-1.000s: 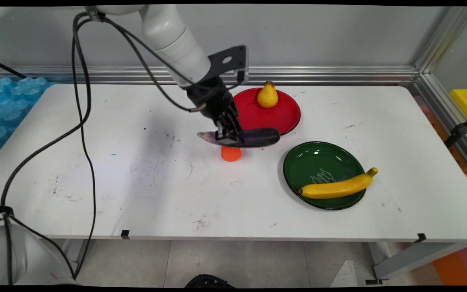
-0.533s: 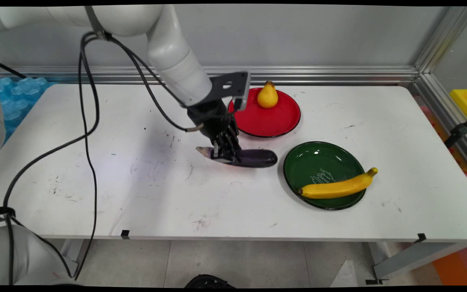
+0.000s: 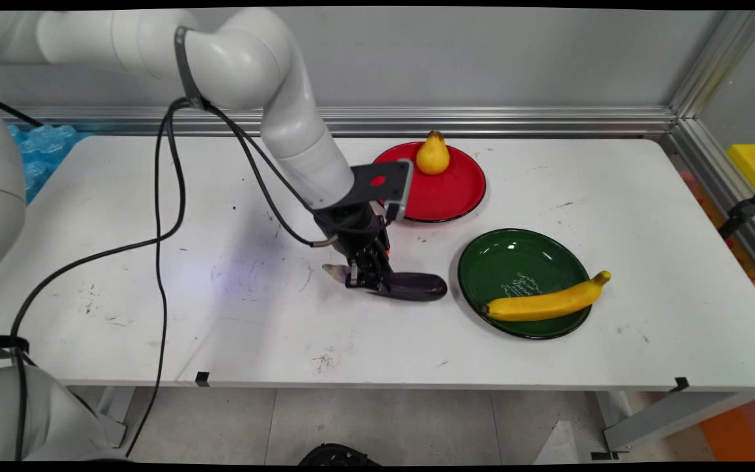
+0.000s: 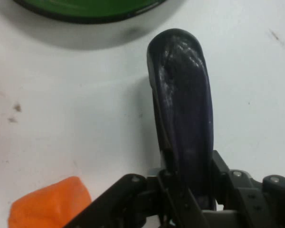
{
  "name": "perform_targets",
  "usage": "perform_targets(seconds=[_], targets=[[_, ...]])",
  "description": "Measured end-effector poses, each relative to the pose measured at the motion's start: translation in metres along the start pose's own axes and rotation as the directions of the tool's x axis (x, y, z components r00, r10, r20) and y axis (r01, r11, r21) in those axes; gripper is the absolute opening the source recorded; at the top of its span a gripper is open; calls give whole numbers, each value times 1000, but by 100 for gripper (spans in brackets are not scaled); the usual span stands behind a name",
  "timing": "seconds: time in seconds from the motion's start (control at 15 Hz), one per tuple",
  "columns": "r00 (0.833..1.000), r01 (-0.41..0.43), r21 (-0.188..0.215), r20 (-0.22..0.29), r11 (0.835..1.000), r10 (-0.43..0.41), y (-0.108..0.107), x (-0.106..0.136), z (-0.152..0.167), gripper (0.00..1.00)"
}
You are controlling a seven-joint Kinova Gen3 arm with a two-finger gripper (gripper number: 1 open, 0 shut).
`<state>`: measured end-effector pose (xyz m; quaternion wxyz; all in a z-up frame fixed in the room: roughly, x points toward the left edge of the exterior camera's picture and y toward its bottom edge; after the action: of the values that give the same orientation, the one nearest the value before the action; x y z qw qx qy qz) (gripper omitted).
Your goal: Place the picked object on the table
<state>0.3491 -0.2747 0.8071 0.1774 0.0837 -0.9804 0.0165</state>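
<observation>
gripper round eggplant

Glossy dark purple eggplant; shiny enamel-looking green plate and red plate; scuffed matt white table.

One camera stands above the worktop's near edge, looking down across it toward the back wall. The other rides the hand, close over the surface. Both catch the eggplant and green plate.
</observation>
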Motion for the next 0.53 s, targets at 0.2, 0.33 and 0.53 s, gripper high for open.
perform_targets(seconds=[0.2, 0.33, 0.53], targets=[[1000, -4, -12, 4, 1000, 4, 1, -2, 14, 0], [1000, -5, -15, -2, 1000, 5, 2, -1, 22, 0], [1000, -5, -14, -12, 1000, 4, 1, 0, 29, 100]])
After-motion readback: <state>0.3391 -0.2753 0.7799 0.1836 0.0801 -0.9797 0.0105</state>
